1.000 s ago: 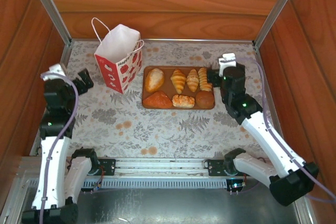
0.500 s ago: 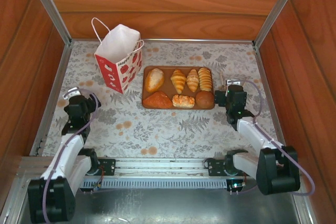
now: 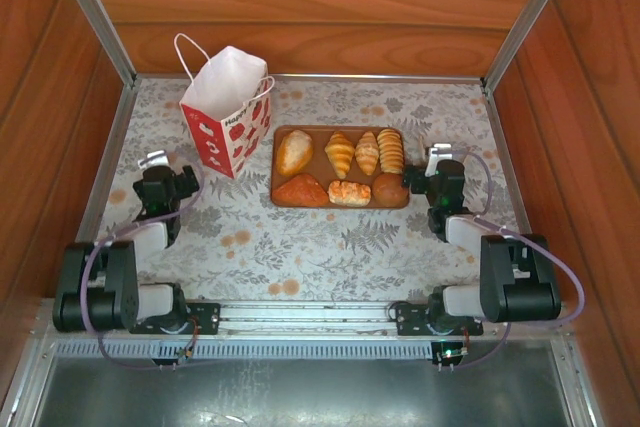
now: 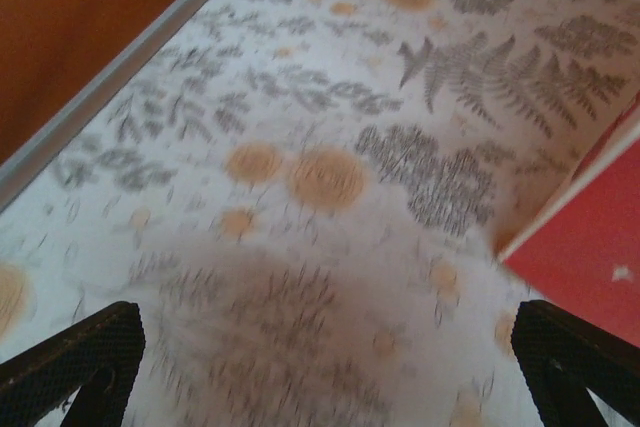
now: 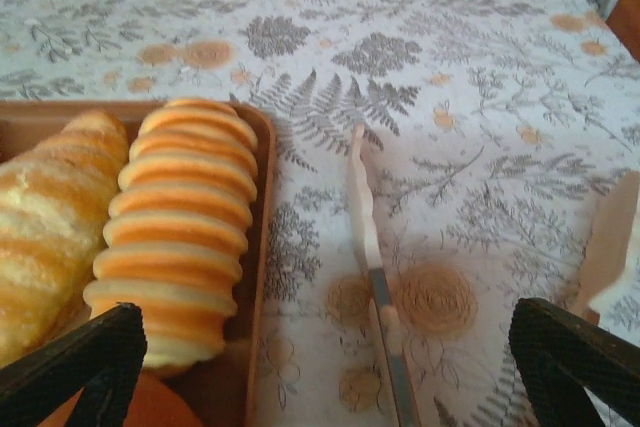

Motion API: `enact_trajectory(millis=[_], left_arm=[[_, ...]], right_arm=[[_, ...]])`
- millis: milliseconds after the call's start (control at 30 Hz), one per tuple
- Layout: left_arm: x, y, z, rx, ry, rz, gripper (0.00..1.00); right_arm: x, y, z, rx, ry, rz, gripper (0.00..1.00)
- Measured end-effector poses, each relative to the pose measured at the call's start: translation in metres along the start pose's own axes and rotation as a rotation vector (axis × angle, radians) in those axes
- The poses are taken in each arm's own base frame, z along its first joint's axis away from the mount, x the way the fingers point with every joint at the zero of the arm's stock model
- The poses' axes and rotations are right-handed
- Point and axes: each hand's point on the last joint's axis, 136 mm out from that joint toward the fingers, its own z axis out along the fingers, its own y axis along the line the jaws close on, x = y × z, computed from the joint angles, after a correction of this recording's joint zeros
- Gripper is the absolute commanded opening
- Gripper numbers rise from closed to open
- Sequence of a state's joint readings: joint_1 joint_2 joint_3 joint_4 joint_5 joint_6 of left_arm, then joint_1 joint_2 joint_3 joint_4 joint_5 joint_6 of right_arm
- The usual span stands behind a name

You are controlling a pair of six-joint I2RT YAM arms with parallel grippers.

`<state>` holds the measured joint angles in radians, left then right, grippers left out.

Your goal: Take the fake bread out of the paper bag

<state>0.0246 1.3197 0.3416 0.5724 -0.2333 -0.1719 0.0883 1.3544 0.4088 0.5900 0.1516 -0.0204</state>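
Both arms have drawn back toward their bases since the earlier frames, the right one leaving the tray's far end and the left one sinking low over the counter (image 3: 300,247). That retreat suggests the job is finished. Seven pieces of bread (image 3: 340,169) lie in two rows on the brown tray (image 3: 318,131), and the paper bag (image 3: 225,112) stands upright at the back left, just beside the tray. Whether anything remains inside the bag cannot be seen.

Each arm is now folded tight, elbow back and wrist low. The left tool (image 3: 172,187) sits near the bag with its jaws wide apart and nothing between them. The right tool (image 3: 420,180), also spread and empty, rests just beside the tray's right end, looking at a ridged bun (image 5: 175,217).
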Motion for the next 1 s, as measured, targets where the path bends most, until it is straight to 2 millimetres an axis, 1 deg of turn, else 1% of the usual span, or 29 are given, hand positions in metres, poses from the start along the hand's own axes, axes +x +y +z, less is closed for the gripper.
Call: enact_trajectory(millis=[67, 100, 167, 267, 367, 500, 700, 1000], left_arm=[[-0.007, -0.006, 0.011, 0.017, -0.022, 0.016, 1.0], [-0.008, -0.009, 0.014, 0.027, -0.025, 0.023, 1.0], [-0.004, -0.014, 0.021, 0.05, -0.025, 0.039, 1.0], [0.008, -0.02, 0.029, 0.083, -0.009, 0.065, 1.0], [0.01, -0.02, 0.028, 0.089, -0.02, 0.065, 1.0], [0.0, -0.02, 0.027, 0.077, -0.06, 0.059, 1.0], [-0.005, -0.02, 0.025, 0.04, -0.085, 0.077, 1.0], [-0.006, -0.022, 0.025, 0.043, -0.091, 0.092, 1.0]], right_arm=[[0.0, -0.003, 0.005, -0.009, -0.009, 0.01, 1.0], [0.001, -0.003, 0.007, -0.015, -0.012, 0.013, 1.0], [0.003, -0.003, 0.011, -0.032, -0.016, 0.017, 1.0], [0.005, -0.001, 0.015, -0.046, -0.032, 0.021, 1.0], [0.008, -0.001, 0.015, -0.048, -0.046, 0.026, 1.0], [0.012, -0.004, 0.019, -0.029, -0.028, 0.043, 1.0], [0.0, -0.014, 0.026, 0.018, -0.033, 0.068, 1.0], [0.004, -0.016, 0.026, 0.028, -0.018, 0.078, 1.0]])
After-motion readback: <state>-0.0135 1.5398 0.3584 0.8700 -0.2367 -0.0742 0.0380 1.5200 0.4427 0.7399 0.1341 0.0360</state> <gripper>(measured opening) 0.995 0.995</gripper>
